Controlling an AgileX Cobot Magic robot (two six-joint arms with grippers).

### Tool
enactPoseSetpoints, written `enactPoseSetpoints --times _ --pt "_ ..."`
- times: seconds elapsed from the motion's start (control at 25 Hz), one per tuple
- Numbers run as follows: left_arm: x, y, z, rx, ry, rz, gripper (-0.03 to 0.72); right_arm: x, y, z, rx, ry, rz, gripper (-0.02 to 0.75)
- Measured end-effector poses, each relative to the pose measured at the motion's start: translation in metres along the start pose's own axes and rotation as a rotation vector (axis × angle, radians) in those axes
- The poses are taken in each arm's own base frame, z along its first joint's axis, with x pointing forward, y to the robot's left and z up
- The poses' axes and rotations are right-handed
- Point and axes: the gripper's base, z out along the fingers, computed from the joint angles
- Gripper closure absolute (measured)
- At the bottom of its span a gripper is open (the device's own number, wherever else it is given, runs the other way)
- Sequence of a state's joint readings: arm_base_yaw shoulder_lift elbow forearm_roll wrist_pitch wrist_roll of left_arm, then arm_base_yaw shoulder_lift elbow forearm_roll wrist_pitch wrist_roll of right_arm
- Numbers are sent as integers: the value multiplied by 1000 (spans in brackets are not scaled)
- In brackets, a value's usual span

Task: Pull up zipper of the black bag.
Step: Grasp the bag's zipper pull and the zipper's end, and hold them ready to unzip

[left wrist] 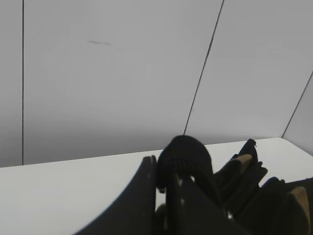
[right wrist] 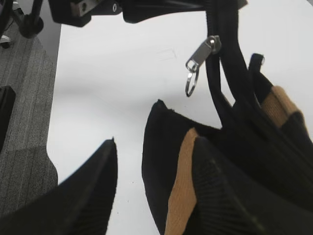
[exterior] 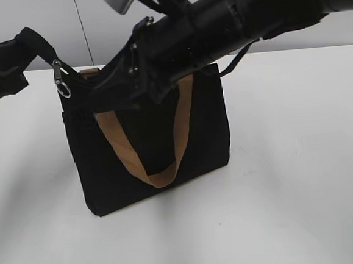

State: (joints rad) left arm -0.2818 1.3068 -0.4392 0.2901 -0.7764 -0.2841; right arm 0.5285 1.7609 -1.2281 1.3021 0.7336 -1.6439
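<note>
The black bag [exterior: 206, 123] stands upright on the white table, with a tan handle [exterior: 182, 125] hanging down its front. The silver zipper [exterior: 59, 77] with its dangling ring tab sits at the bag's top left end. It also shows in the right wrist view [right wrist: 201, 53]. My left gripper [exterior: 18, 51] is shut on a black strap at that end and holds it taut. Its jaws [left wrist: 164, 169] pinch the strap's loop. My right gripper [exterior: 119, 92] reaches across over the bag's top. Its fingers [right wrist: 156, 144] are open, with the bag's corner [right wrist: 164, 161] between them, below the zipper.
The white table [exterior: 302, 177] stretches round the bag, with a grey panelled wall [left wrist: 122, 73] behind. In the right wrist view the table's edge and grey floor [right wrist: 24, 122] lie to the left. The right arm's thick body [exterior: 234, 11] hangs above the bag.
</note>
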Motion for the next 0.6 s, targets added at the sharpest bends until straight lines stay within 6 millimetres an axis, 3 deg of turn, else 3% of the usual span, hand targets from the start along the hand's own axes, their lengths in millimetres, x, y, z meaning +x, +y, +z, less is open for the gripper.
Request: enactPoseSetpoints --times 0.28,0.6 --pt "0 0 0 0 0 0 665 -4 -2 41 -33 10 -19 349" --pt "0 0 0 0 1 0 665 0 -11 53 43 -18 71 372"
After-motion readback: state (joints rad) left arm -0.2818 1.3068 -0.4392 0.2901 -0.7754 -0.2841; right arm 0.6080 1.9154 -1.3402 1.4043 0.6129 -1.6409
